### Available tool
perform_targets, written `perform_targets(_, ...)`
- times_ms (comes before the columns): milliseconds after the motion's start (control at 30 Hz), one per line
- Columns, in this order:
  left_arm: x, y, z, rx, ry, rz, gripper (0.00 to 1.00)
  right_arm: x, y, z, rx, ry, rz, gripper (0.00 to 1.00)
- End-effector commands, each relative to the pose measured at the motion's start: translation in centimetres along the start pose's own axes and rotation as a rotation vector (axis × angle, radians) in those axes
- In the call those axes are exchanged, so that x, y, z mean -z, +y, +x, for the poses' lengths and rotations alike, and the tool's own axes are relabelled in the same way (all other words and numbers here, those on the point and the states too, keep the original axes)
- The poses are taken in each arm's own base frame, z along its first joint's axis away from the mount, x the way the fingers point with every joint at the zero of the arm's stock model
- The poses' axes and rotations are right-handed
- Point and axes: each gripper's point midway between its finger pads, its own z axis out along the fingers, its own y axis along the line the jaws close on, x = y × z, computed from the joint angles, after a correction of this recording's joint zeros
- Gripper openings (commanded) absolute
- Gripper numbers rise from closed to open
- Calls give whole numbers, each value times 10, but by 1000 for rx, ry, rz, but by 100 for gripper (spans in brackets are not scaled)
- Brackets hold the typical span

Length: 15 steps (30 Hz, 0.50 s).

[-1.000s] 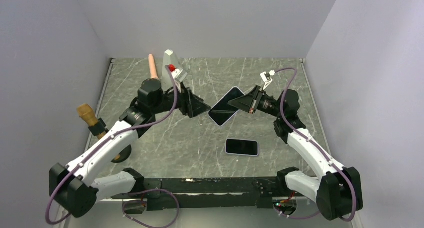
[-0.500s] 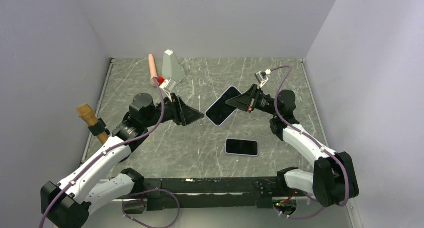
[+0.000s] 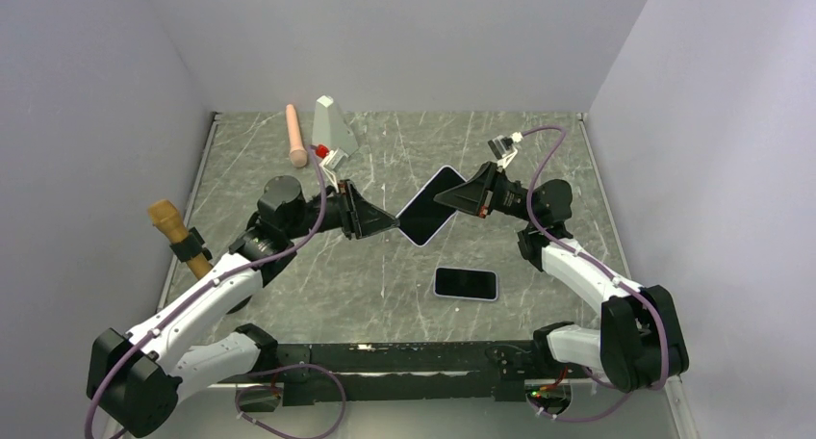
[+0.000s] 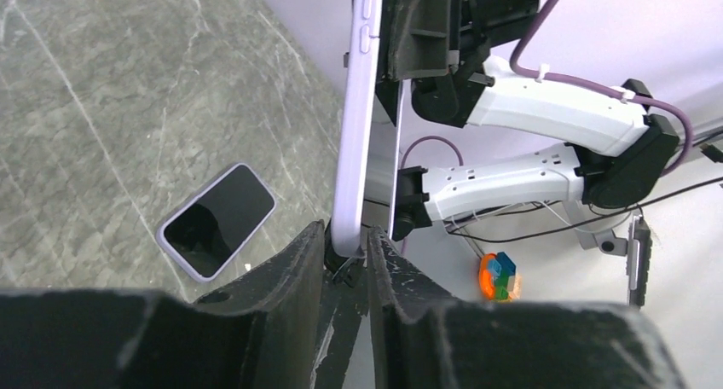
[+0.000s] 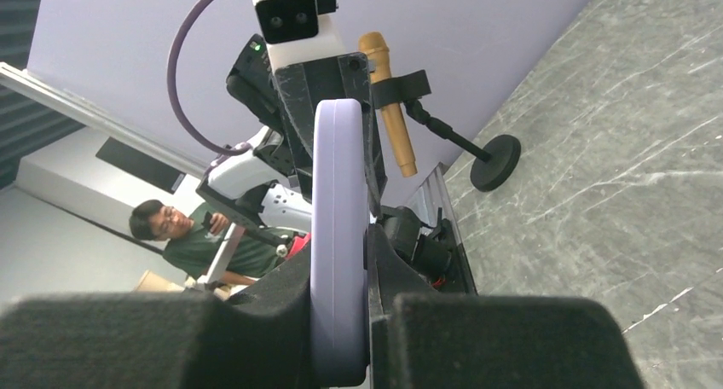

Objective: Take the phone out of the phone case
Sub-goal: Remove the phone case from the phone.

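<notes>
From where I stand, the two arms meet over the middle of the desk (image 3: 366, 285) with the lilac phone case (image 4: 354, 107) stretched between them, lifted off the stone and tilted on a diagonal. The left gripper (image 3: 383, 225) is closing on the case's lower near corner and the right gripper (image 3: 450, 198) is clamped across its upper far end. I take it that holding both ends lets one arm steady the case while the other bends or peels it. The dark face turned upward reads to me as the phone (image 3: 430, 208) sitting in its case, though I cannot tell from here whether any edge has started to lift free. Keeping it in the air also leaves room for the case to flex. A second handset (image 3: 466, 283), dark screen up with a pale rim, lies flat on the desk nearer the arm bases, well apart from the grip. A microphone on a stand (image 3: 173, 225) waits at the left edge.
</notes>
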Motion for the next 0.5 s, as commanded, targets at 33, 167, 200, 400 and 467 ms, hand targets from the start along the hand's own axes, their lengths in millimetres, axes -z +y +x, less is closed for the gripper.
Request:
perform_targets(33, -1, -22, -9, -45, -16, 109, 24, 0, 27, -1, 97, 6, -87, 0)
perform_targets(167, -3, -25, -6, -51, 18, 134, 15, -2, 32, 1, 99, 23, -104, 0)
perform_targets(200, -4, -23, -5, -50, 26, 132, 11, -2, 33, 0, 104, 24, -107, 0)
perform_targets(400, -5, -28, 1, -83, 62, 177, 0, -8, 41, -3, 98, 24, -125, 0)
perform_targets(467, -2, -33, 5, -151, 65, 223, 0, -10, 46, -5, 78, 29, -140, 0)
